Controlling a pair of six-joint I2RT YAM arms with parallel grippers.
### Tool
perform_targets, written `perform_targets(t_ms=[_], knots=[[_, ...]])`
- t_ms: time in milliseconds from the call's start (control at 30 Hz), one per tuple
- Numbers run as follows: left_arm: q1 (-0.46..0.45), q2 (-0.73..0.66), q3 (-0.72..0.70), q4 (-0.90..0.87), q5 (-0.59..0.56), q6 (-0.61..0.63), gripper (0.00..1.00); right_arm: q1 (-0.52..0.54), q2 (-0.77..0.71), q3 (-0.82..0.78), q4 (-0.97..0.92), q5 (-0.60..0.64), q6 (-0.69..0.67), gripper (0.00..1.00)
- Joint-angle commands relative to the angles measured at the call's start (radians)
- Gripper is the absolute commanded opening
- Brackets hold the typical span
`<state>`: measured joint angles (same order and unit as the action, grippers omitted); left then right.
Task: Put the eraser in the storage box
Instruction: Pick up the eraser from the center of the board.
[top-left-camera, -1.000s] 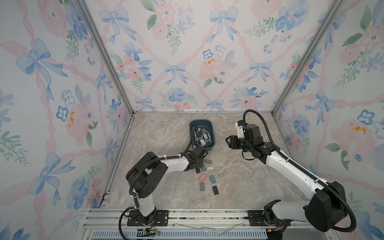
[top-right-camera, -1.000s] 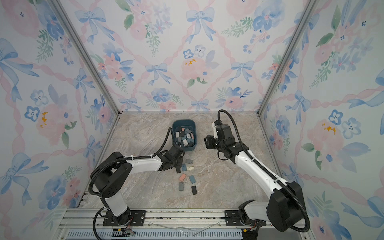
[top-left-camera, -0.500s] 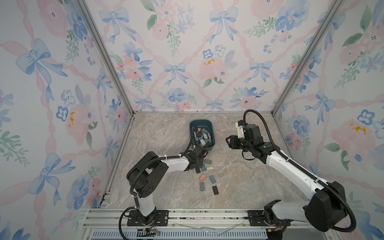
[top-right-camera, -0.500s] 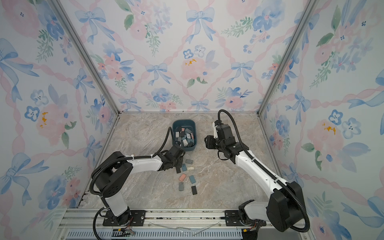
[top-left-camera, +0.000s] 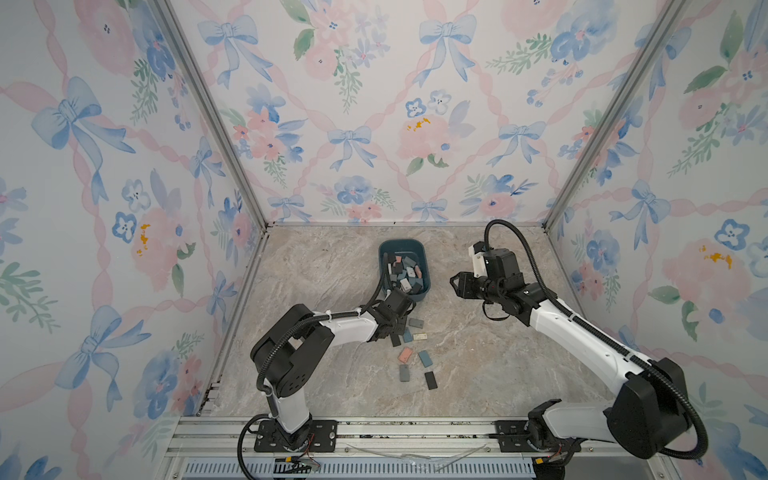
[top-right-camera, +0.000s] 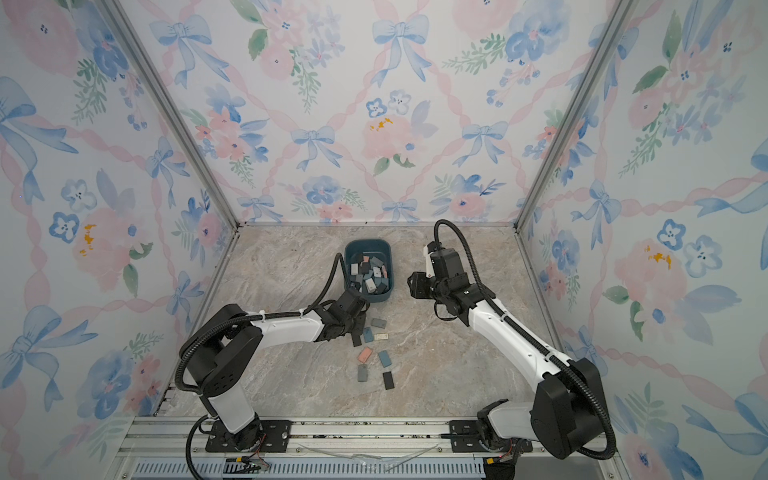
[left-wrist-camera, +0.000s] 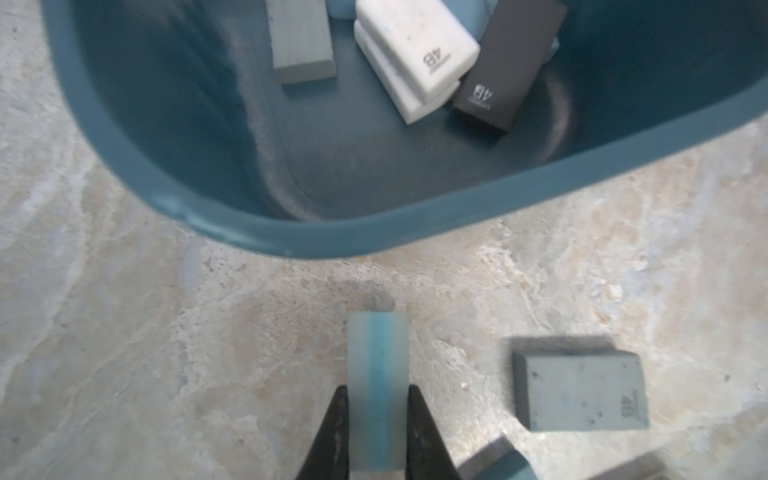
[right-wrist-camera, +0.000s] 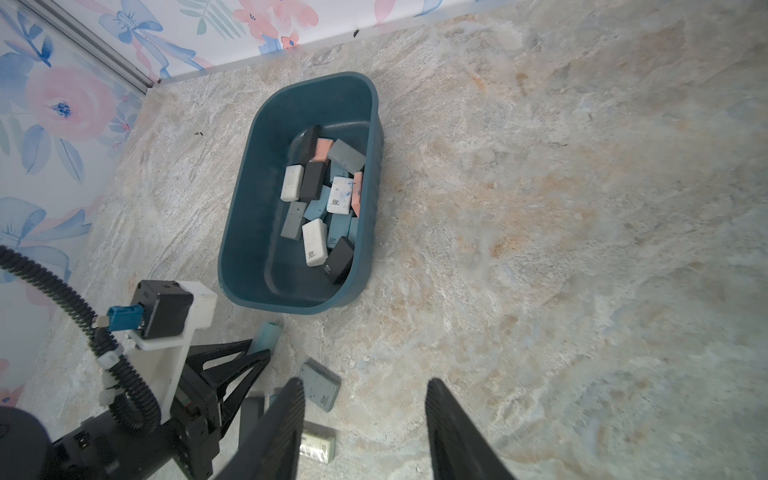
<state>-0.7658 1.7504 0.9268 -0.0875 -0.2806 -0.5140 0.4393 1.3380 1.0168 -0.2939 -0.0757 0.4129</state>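
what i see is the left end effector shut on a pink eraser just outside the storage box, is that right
Not quite. The left wrist view shows the eraser is light blue, not pink. The left end effector is shut on it, just outside the storage box.

Dark teal storage box, pale blue eraser with darker stripe, beige marbled table, pink-and-blue floral bow walls.

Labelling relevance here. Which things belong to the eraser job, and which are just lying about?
In the job: left gripper, shut on the light blue eraser; storage box.
Lying about: grey eraser, pink eraser, black eraser; open right gripper.
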Motion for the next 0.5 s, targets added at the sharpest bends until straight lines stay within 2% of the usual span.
perform_targets(t_ms=[0,467], knots=[[-0.004,-0.052,-0.012,-0.026,-0.012,-0.009,0.14,-0.009,0.003,0.010,0.006,-0.013,0.015,0.50],[-0.009,-0.167,-0.061,-0.026,-0.017,-0.014,0.15,-0.007,-0.003,0.009,0.012,-0.025,0.030,0.50]])
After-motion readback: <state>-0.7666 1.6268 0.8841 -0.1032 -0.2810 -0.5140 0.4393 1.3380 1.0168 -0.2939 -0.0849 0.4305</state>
